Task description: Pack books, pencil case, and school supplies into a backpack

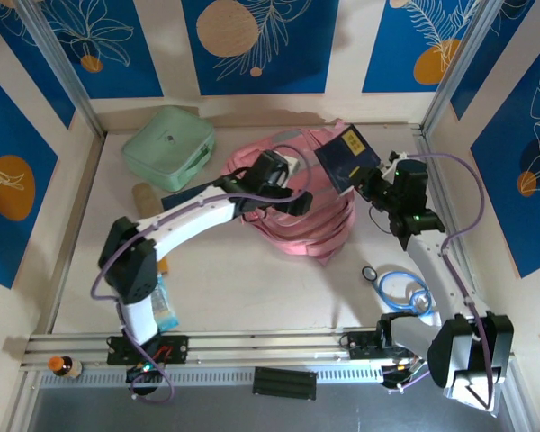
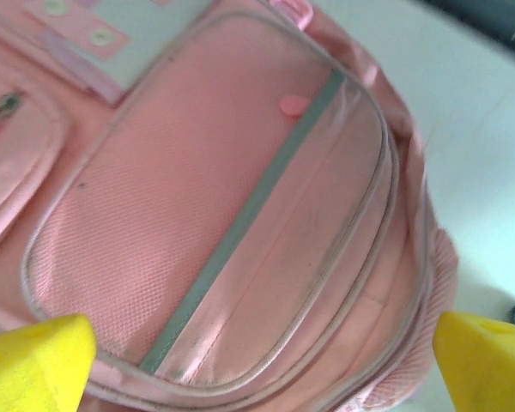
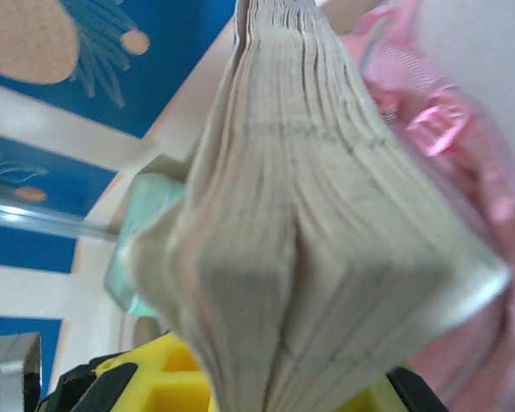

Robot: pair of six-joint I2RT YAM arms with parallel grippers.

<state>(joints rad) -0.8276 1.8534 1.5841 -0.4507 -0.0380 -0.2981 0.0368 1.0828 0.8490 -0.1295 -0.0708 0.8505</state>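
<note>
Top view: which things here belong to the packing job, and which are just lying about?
Job in hand:
- pink backpack
- navy book, gripped by the right tool

Lying about:
- mint-green case
- blue looped tube
- small bottle by the left arm's base

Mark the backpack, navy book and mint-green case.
backpack (image 2: 154, 215), left wrist view, front pocket panel.
navy book (image 1: 345, 157), top external view, cover centre.
mint-green case (image 1: 168, 147), top external view, lid centre.
</note>
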